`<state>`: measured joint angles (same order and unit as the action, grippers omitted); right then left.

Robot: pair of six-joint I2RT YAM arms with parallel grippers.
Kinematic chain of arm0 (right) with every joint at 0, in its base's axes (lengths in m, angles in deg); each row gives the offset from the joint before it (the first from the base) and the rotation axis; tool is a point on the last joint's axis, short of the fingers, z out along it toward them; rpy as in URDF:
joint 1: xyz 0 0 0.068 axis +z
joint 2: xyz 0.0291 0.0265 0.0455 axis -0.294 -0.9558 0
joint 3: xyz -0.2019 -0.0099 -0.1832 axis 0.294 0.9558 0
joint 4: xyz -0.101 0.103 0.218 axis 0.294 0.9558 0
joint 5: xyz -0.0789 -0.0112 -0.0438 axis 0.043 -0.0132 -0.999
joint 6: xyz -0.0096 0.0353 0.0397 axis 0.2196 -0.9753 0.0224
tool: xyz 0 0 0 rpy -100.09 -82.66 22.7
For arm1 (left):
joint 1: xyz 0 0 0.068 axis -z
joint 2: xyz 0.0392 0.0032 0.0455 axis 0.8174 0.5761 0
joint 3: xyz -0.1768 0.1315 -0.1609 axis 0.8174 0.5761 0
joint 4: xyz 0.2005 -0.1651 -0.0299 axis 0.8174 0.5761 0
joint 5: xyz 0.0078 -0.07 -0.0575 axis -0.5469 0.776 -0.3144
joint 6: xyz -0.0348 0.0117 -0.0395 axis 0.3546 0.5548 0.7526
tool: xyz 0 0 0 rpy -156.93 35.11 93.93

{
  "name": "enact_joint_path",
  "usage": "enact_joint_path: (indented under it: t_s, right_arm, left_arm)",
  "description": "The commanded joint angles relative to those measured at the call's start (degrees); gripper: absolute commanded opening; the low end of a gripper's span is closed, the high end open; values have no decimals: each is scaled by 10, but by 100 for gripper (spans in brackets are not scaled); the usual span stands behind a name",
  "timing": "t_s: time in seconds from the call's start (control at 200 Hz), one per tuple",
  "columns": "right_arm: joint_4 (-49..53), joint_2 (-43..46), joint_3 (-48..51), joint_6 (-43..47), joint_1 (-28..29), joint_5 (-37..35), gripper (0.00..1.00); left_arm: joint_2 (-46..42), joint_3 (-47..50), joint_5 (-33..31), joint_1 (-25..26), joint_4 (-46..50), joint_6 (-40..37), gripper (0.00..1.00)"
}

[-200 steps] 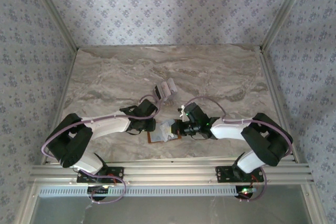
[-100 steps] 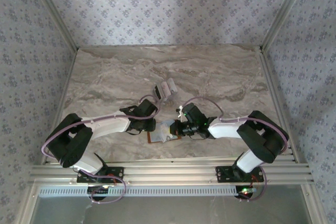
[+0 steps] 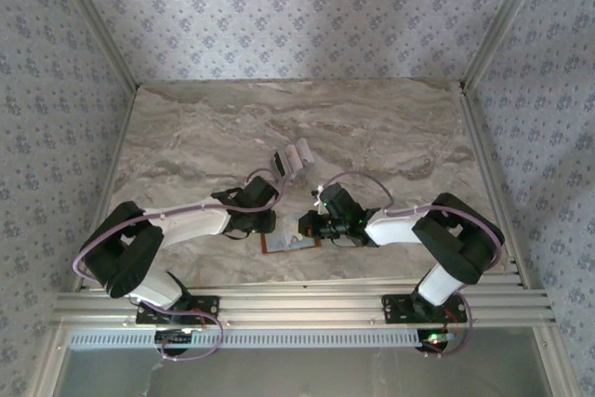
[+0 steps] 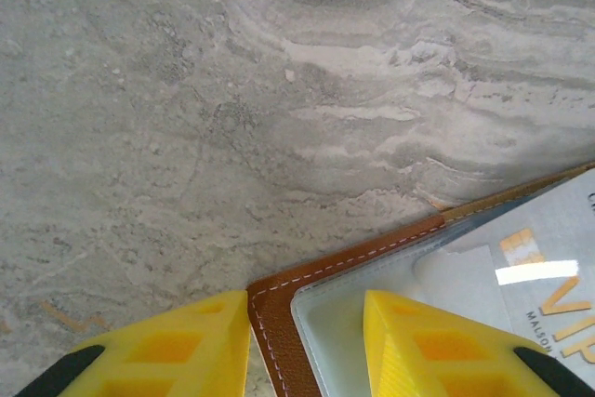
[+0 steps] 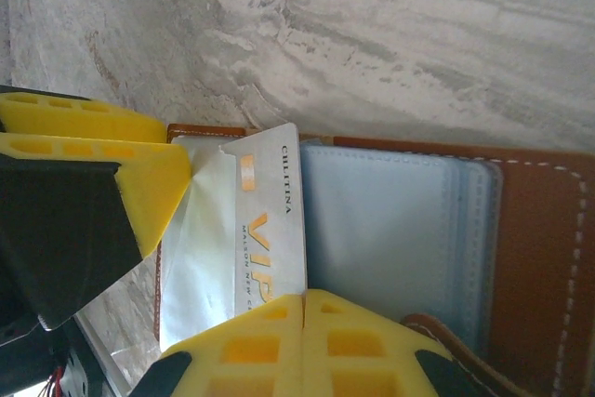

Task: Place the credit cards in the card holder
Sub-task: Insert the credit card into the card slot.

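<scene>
A: Right gripper [image 5: 303, 302], state?
B: Clamped on a white card [image 5: 270, 230] with gold VIP lettering. The card's near end runs into the seam between the two yellow fingers, with no gap.

A: Where's that card sitting?
B: Over the open wallet [image 5: 544, 258], on the half nearer the left gripper [image 4: 305, 311]. Its far end lies across a clear plastic pocket [image 5: 200, 267]. One long edge runs along the grey-blue pocket [image 5: 390, 230]. Can't tell if any of it is under the plastic.

A: And the wallet?
B: Brown leather with pale stitching. It lies open and flat on the marble table [image 4: 232, 90], close to the front edge. In the top view it's between the two grippers.

A: Left gripper?
B: Narrow gap, nothing gripped that I can see. One finger [image 4: 437, 350] is over the plastic pocket at the wallet's corner. The other is over bare table just beside the leather edge, so the corner shows in the gap. Pressing or hovering, can't tell.

A: Does it show from the right wrist?
B: Yes, yellow fingers at the left side, with one tip right up against the plastic.

A: Rest of the cards?
B: The other cards [image 3: 294, 155] are a small pale cluster farther back on the table. They're beyond the left gripper and apart from the wallet.

A: Arms?
B: Both reach inward, with the grippers near each other.
</scene>
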<state>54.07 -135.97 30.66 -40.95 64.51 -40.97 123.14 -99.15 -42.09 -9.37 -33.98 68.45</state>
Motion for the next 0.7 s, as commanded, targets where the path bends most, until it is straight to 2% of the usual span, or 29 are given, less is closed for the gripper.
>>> enact_joint_path:
  t_s: [0.0,0.42,0.695]
  right_arm:
    - [-6,-17,-7,-11,14,-16,0]
    - [4,-18,-25,4,55,-42,0]
    - [36,-31,-45,25,62,-65,0]
  left_arm:
    - [10,18,21,7,31,5,36]
    - [13,19,33,7,23,10,36]
    - [-21,22,73,7,12,19,39]
